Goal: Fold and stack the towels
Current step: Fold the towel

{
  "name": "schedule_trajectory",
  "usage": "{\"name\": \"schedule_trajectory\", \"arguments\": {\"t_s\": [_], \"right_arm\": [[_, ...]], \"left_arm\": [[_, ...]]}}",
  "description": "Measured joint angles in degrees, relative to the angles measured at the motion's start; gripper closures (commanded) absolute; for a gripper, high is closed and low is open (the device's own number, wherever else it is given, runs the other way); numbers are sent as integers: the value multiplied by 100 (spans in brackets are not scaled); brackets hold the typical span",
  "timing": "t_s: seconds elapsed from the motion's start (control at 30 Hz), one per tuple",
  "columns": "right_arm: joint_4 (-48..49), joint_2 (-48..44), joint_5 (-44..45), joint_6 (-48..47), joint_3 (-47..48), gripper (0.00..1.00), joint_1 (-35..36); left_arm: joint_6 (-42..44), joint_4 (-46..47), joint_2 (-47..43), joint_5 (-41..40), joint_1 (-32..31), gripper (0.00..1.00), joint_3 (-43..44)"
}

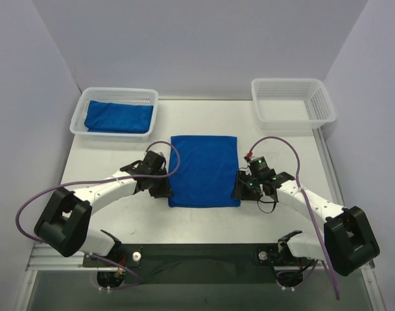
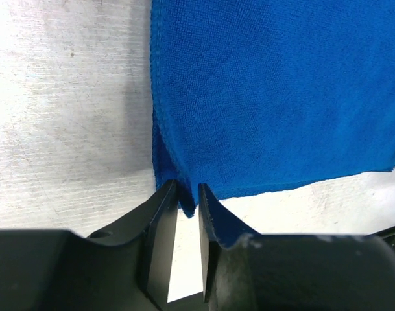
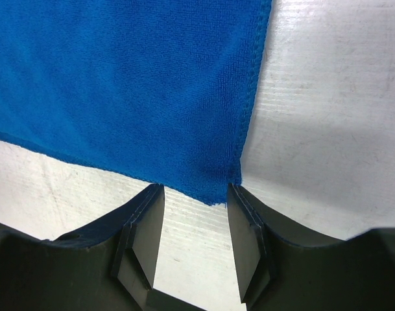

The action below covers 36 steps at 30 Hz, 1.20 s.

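Observation:
A blue towel (image 1: 203,170) lies flat on the white table, between the two arms. My left gripper (image 1: 163,191) is at its near left corner. In the left wrist view, the left gripper (image 2: 187,197) is closing on that corner of the towel (image 2: 275,97), which bunches between the tips. My right gripper (image 1: 241,191) is at the near right corner. In the right wrist view, the right gripper (image 3: 195,194) is open, with the corner of the towel (image 3: 119,84) lying flat between the tips.
A white basket (image 1: 77,120) at the back left holds a folded blue towel (image 1: 117,118). An empty white basket (image 1: 291,100) stands at the back right. Purple cables loop beside both arms.

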Motion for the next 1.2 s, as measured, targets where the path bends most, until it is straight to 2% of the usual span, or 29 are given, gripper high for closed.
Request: {"name": "schedule_trajectory", "arguments": {"t_s": [0.1,0.17,0.37,0.57,0.8,1.0,1.2], "right_arm": [[17,0,0,0,-28,56,0],[35,0,0,2,-57,56,0],[122,0,46,68,-179,57,0],[358,186,59,221,-330,66,-2],[254,162,105,177,-201,65,-2],[26,339,205,-256,1191,65,-44],[289,1670,127,-704,2983,67,-90]], "left_arm": [[9,-20,15,-17,-13,83,0],[31,-22,52,-20,-22,99,0],[98,-133,109,-26,-59,100,48],[105,-385,-4,-26,-70,100,385],[101,-463,-146,-24,-76,100,479],[101,-516,-142,-17,-101,100,479],[125,-533,-116,-11,-101,100,479]]}}
